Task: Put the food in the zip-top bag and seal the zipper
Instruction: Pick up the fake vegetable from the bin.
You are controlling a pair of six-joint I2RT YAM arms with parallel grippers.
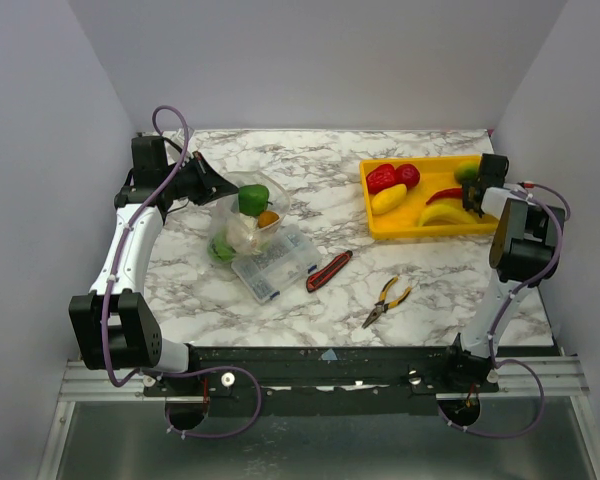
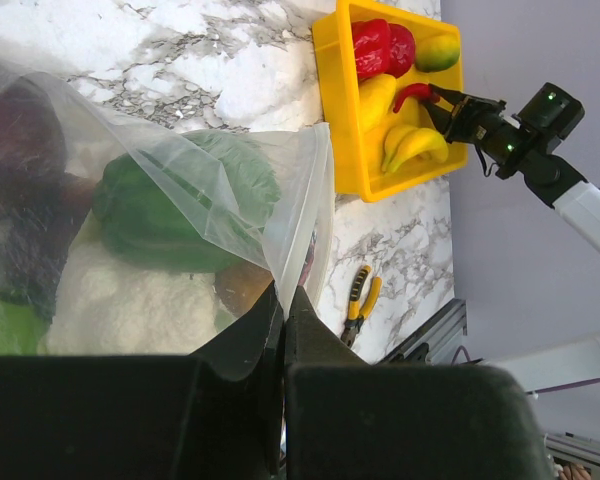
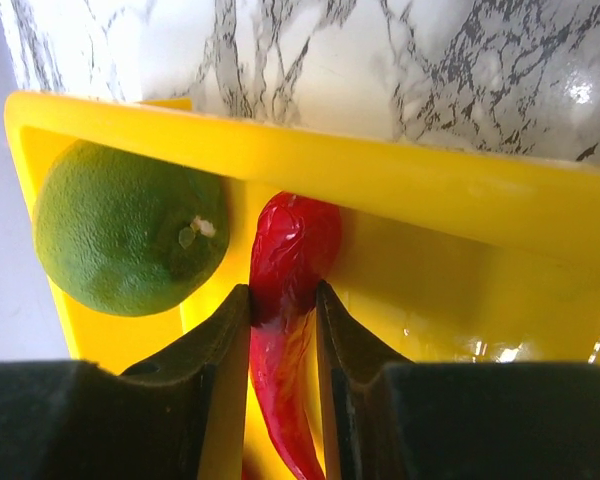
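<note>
- Zip-top bag (image 1: 242, 228) lies on the left half of the table (image 1: 320, 160), touching the clear compartment box (image 1: 276, 264).
- Inside it you can see a green pepper (image 1: 253, 197), white cauliflower (image 2: 130, 300) and an orange piece (image 1: 268, 218).
- Zipper: can't pick the strip out from the crinkled film.
- Your left gripper (image 2: 286, 292): fingers fully closed, pinching the bag's thin edge between them.
- Rest of the food sits in the yellow tray (image 1: 378, 228), far right of the table: lime (image 3: 130, 232), red chili (image 3: 288, 250), bananas (image 1: 440, 212), two red pieces (image 1: 382, 178).
- Your right gripper (image 3: 283, 296): fingers part-way open, clamped on the red chili, one pad touching each side. The chili lies against the tray wall, just beside the lime.
- Between bag and tray: red-and-black handled tool (image 1: 328, 270); in front of the tray: yellow-handled pliers (image 1: 386, 301), both flat on the table.
</note>
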